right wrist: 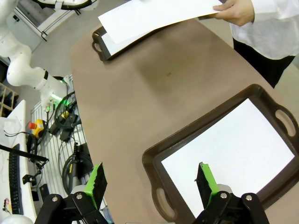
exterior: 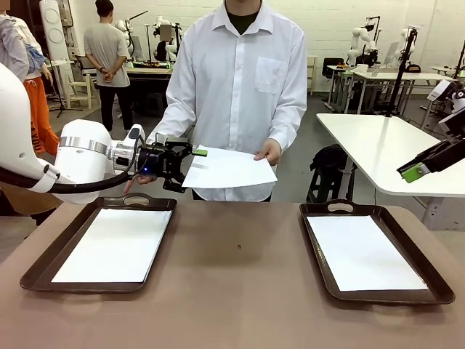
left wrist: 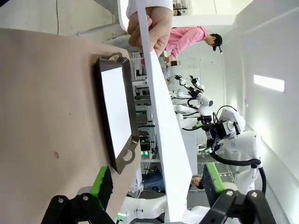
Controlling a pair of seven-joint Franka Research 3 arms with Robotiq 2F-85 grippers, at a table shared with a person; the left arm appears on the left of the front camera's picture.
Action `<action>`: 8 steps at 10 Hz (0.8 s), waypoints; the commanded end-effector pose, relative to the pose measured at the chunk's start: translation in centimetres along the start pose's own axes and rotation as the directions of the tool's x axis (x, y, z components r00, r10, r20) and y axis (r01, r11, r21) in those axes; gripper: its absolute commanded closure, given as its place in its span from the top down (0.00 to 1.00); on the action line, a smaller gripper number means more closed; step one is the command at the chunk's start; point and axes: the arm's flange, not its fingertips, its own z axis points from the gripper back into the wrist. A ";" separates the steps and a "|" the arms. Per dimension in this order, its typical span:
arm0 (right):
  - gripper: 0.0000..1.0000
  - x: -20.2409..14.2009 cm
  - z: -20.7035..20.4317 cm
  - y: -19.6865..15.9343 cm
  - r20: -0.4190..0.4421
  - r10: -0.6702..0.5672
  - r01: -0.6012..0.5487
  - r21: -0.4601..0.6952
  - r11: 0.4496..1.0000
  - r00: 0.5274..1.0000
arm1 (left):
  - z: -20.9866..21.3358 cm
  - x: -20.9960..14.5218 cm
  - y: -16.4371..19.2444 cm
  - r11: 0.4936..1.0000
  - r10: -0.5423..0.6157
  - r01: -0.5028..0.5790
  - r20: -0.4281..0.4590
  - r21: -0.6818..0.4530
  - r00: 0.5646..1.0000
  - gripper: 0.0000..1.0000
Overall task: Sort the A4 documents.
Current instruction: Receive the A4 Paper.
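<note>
Two dark brown trays are lying on the brown surface point(exterior: 240, 291), the left tray point(exterior: 43, 265) and the right tray point(exterior: 429, 280), each holding a white sheet point(exterior: 116, 243) point(exterior: 363, 251). A person's hand point(exterior: 269, 153) is holding another plain white A4 sheet point(exterior: 229, 169) above the far edge. The left hand point(exterior: 190, 161) is reaching at its near edge; the left wrist view is showing the sheet edge-on between its spread fingers point(left wrist: 102, 182), untouched. The right hand point(right wrist: 150, 179) is hanging open over the right tray.

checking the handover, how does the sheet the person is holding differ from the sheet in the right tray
The held sheet is up in the air, between a hand and the left gripper's open fingers. The sheet in the right tray lies flat, untouched, inside a dark rim. Both are plain white.
</note>
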 end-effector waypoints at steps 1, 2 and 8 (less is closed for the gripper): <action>1.00 0.0 0.0 0.1 0.002 0.009 -0.009 0.003 1.000 1.000 | -0.8 0.9 -0.1 0.999 -0.047 0.047 0.019 -0.016 0.999 1.00; 1.00 0.0 0.0 0.1 0.002 0.009 -0.009 0.003 1.000 1.000 | -1.1 1.2 -0.1 0.998 -0.053 0.053 0.017 -0.021 0.998 1.00; 1.00 0.0 0.0 0.1 0.002 0.009 -0.009 0.003 1.000 1.000 | -0.9 2.2 -0.3 0.994 -0.105 0.106 0.012 -0.022 0.994 0.62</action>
